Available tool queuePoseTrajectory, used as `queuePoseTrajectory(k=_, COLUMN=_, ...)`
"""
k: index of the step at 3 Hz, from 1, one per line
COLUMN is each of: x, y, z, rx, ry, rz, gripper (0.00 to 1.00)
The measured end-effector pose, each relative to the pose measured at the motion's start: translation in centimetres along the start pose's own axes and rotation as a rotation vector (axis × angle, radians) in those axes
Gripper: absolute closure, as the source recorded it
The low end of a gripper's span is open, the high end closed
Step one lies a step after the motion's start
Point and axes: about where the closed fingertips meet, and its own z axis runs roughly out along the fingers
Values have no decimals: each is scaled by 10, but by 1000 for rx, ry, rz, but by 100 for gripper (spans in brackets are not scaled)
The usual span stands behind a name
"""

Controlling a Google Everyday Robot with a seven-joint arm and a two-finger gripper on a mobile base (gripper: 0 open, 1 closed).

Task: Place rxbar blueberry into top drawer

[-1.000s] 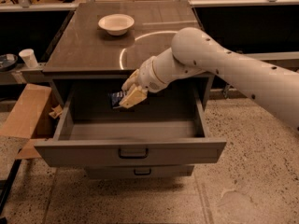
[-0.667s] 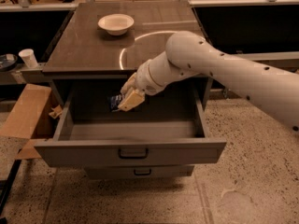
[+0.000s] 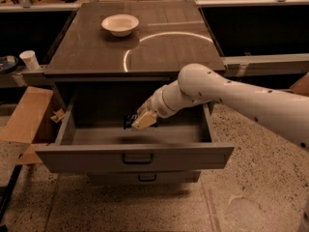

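Lower than a second ago, the white jointed robot arm (image 3: 227, 93) has dropped from the level of the table's edge down into the open drawer, carrying its load with it. Its pale two-finger claw (image 3: 140, 121) now sits inside the wide grey top drawer (image 3: 193, 154), about at the drawer's middle and below the front edge of the table. The claw is clenched on the small flat snack bar in a dark navy-blue wrapper, the rxbar blueberry (image 3: 129, 122), which sticks out to the left of the fingers. The bar is within the drawer's walls and hangs above the drawer's floor, where a soft shadow lies beneath it.

The top drawer is pulled well out, its dark metal pull handle (image 3: 137, 158) centred on the front panel. Just under it the narrower grey lower drawer (image 3: 145, 178) shows, shut, with a smaller handle.

On the dark brown wooden table (image 3: 87, 52) a white round bowl (image 3: 120, 24) stands near the back, well apart from the arm. A white paper cup (image 3: 30, 60) stands on a ledge to the left of the table, and an open brown cardboard box stands on the floor beside the drawer's left wall.
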Motion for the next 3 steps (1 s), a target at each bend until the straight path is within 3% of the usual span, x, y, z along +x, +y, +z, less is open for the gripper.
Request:
queuePoseTrajectory(k=1, x=21, y=-15, z=12, rx=25, ry=0, rz=64, gripper=100)
queuePoseTrajectory(k=3, x=42, y=-39, z=25, rx=52, ry=1, rz=149, gripper=58)
